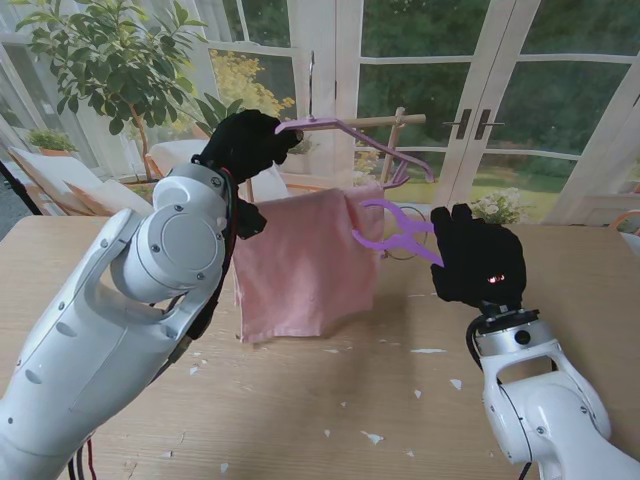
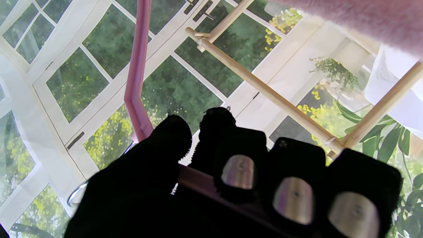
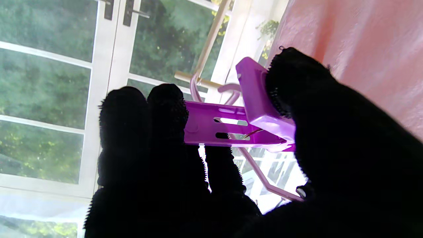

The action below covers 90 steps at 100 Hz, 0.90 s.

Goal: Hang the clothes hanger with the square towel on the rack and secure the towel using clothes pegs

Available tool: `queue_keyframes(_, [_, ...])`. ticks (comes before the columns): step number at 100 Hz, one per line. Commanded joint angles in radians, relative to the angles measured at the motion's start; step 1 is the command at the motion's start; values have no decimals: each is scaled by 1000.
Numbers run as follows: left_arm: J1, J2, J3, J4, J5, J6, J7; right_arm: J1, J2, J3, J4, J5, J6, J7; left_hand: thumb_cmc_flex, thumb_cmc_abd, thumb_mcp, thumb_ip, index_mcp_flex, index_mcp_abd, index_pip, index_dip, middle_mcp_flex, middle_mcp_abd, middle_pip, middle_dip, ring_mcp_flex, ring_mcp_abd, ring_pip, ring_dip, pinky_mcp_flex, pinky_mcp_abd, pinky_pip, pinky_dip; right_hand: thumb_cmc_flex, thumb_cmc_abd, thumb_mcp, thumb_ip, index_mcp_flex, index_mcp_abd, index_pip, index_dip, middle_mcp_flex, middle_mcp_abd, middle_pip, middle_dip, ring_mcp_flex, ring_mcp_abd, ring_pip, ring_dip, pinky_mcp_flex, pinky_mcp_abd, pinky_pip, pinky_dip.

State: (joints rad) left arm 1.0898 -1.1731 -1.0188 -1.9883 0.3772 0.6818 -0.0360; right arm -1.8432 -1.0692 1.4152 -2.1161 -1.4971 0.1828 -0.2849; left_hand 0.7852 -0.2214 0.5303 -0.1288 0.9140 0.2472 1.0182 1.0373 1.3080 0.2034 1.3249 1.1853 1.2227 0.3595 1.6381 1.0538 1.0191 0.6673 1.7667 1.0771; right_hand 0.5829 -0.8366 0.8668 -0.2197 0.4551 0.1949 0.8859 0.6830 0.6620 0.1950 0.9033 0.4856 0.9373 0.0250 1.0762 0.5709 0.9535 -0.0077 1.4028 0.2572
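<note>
Behind our counter (image 1: 300, 400), glass doors show green trees. Our left hand (image 1: 245, 145) grips the hanger (image 1: 350, 130), raised by the rack (image 1: 395, 122), its long axis running left to right; the towel (image 1: 300, 260) hangs from it. Only the left wrist view shows 3 fingers (image 2: 238, 165) curled over its bar. Our right hand (image 1: 478, 255) pinches 1 peg (image 1: 395, 230), tips pointing left at the towel's edge; the right wrist view shows thumb and fingers (image 3: 165, 109) squeezing it.

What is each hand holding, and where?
Left hand grips the hanger near its hook; right hand pinches the purple peg by its handles.
</note>
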Motion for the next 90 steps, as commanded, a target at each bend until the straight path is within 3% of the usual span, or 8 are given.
queue_keyframes(1, [-5, -7, 4, -4, -1, -1, -16, 26, -3, -10, -8, -1, 2, 20, 1, 45, -23, 32, 29, 38, 7, 3, 44, -35, 26, -10, 40, -34, 77, -10, 42, -18, 229, -11, 199, 114, 253, 55, 75, -146, 180, 31, 130, -84, 116, 74, 50, 71, 41, 17, 10, -90, 10, 421])
queue_keyframes(46, [-4, -2, 7, -2, 6, -32, -28, 156, 5, -69, 29, -149, 57, 198, 1, 46, -28, 33, 30, 37, 9, 2, 44, -37, 29, -15, 40, -38, 81, -16, 41, -29, 238, -23, 200, 117, 251, 58, 69, -143, 175, 39, 123, -83, 115, 81, 48, 68, 46, 25, 16, -101, 12, 425])
queue_keyframes(90, [-3, -3, 12, -6, -2, -41, -26, 213, 1, -114, 16, -281, 71, 349, 2, 45, -28, 33, 30, 38, 10, 2, 44, -38, 31, -17, 40, -40, 82, -19, 41, -34, 242, -30, 212, 131, 243, 66, 72, -139, 171, 40, 123, -76, 113, 85, 47, 72, 60, 40, 23, -110, 23, 438])
